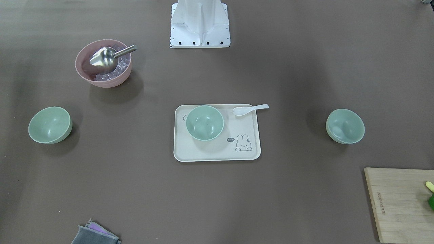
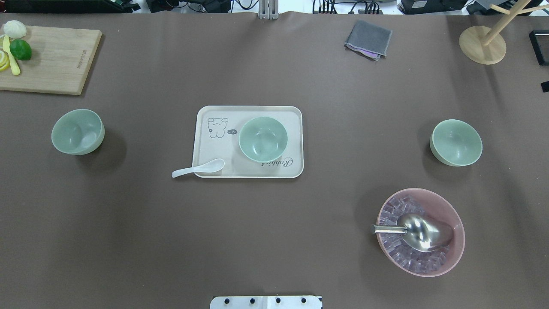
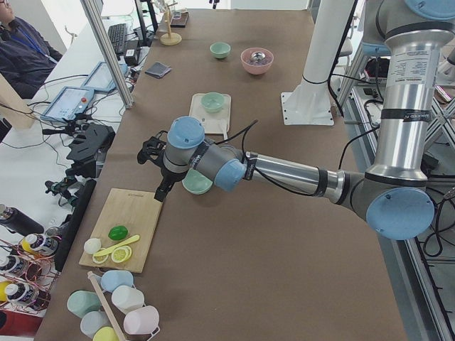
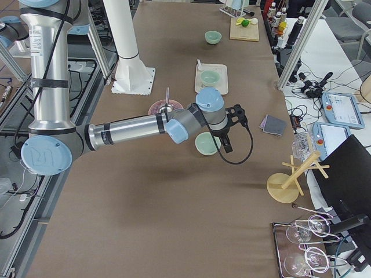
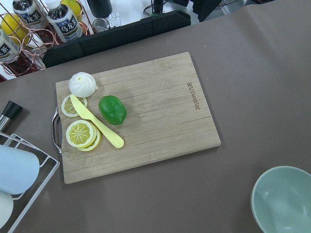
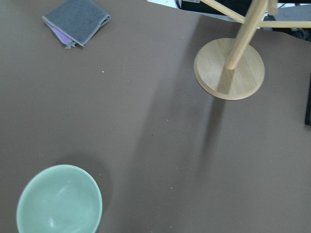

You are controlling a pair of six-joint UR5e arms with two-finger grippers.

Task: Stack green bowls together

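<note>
Green bowls (image 1: 204, 122) sit unstacked: 1 on the tray (image 2: 206, 148), the left bowl (image 2: 77, 131) and right bowl (image 2: 456, 142) well apart on the table (image 2: 274, 236). The left hand (image 3: 151, 151) and right hand (image 4: 235, 114) hover near them; you cannot tell whether either is clenched. Stacking looks unstarted, so next you lower 1 hand onto an outer bowl's rim.

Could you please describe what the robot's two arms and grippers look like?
Both the left arm and right arm are silver metal tubes with grey joints and round pale-blue caps. Small dark lettering marks the left arm's upright section. A black cable loops from each wrist. The left gripper and right gripper are black.
</note>
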